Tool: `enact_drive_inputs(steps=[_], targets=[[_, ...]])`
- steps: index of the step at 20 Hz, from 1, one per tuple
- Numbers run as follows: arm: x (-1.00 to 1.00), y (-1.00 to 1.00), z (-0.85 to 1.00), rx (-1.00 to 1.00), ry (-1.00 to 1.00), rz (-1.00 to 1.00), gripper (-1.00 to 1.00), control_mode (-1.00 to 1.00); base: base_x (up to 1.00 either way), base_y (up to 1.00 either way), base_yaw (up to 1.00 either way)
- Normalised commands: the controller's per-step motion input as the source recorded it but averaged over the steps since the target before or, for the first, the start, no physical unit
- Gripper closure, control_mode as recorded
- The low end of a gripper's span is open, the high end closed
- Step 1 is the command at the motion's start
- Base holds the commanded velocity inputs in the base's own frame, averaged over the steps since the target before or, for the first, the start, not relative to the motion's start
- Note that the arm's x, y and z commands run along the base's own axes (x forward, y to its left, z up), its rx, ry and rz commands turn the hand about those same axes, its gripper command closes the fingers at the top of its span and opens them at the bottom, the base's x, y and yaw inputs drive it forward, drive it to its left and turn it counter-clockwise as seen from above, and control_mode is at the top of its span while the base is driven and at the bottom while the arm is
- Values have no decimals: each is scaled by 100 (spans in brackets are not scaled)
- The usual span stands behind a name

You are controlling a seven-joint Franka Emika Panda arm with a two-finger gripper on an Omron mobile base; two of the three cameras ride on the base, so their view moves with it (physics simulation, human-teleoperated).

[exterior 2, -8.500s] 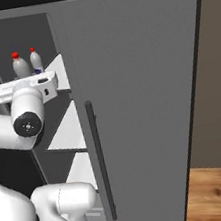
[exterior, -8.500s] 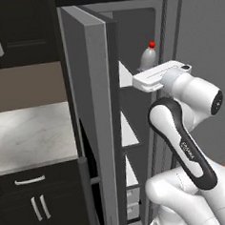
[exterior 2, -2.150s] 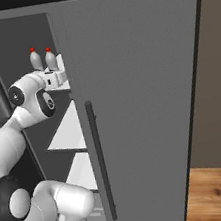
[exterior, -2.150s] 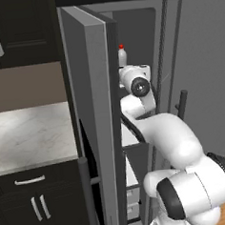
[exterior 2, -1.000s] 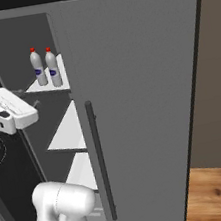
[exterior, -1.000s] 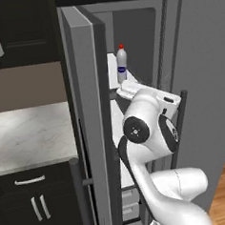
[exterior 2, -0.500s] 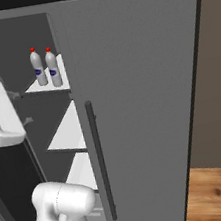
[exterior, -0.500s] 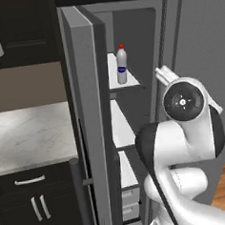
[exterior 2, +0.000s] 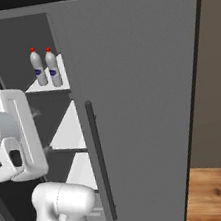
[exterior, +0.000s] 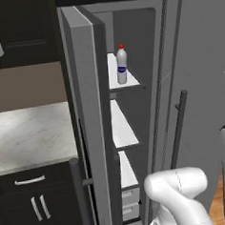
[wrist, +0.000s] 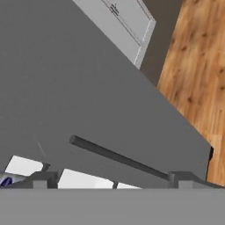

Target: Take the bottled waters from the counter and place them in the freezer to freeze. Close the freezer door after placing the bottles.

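Both bottled waters stand upright side by side on the freezer's top white shelf; the left base view shows one bottle. The freezer is open, and the freezer door is swung out toward me. My gripper is open with nothing between its fingertips. It is drawn back from the shelf, faces the fridge's right door, and touches neither bottle. The white hand housing hangs in front of the freezer's lower shelves. The marble counter lies to the left.
The fridge's plain right door is closed, and its vertical bar handle is near the hand. Dark cabinets with silver handles sit under the counter. Wood floor lies to the right. My white arm rises before the lower shelves.
The arm has pulled back from the top shelf and swung away from the bottles, its hand turning toward the right door. Both bottles stay on the shelf. The jaws stay open.
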Motion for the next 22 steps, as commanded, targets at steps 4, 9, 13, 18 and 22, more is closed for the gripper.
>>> enact_drive_inputs(steps=[4,9,13,18,22], targets=[[0,-4,0,0,0,0,-100,-100,0,0,0],[-47,4,-14,5,6,0,-100,100,-20,2,0],[0,0,0,0,0,0,-100,100,-100,14,0],[0,0,0,0,0,0,-100,100,-95,15,0],[0,0,0,0,0,0,-100,100,-60,37,4]])
